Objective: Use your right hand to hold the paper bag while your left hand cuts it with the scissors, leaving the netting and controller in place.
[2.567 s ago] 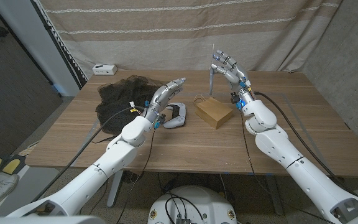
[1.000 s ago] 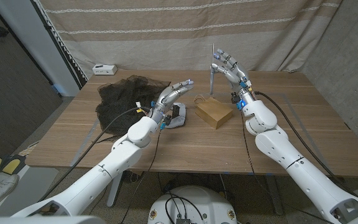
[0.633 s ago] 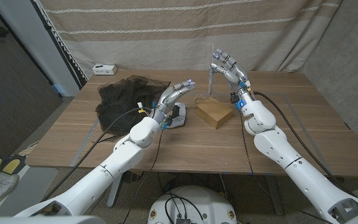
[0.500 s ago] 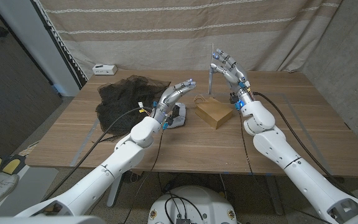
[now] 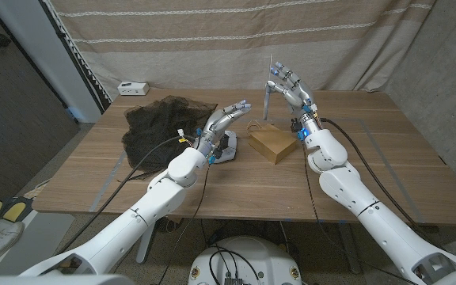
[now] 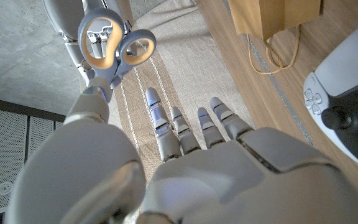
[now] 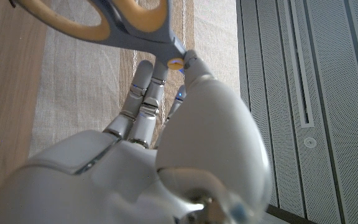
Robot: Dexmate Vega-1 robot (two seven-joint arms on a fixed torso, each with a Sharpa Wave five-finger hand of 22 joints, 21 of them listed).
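Head view: my right hand point(image 5: 289, 89) pinches scissors point(image 5: 268, 93), blades up, behind paper bag point(image 5: 271, 143) on counter point(image 5: 236, 190). My left hand point(image 5: 224, 119), fingers apart, holds nothing, hangs over controller point(image 5: 226, 150); netting point(image 5: 158, 123) beside it. Wrong hand has scissors, so swap likely

Left wrist view: scissors loops point(image 6: 114, 45) just past my fingertips point(image 6: 156, 109), maybe to take them

Right wrist view: thumb presses scissors handle point(image 7: 129, 25)

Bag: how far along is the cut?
Done: nothing; the bag lies whole. In hand: the right hand holds the scissors; the left hand hangs open above the controller. Left: scissors to the left hand, right holds bag, cut. Netting in place.
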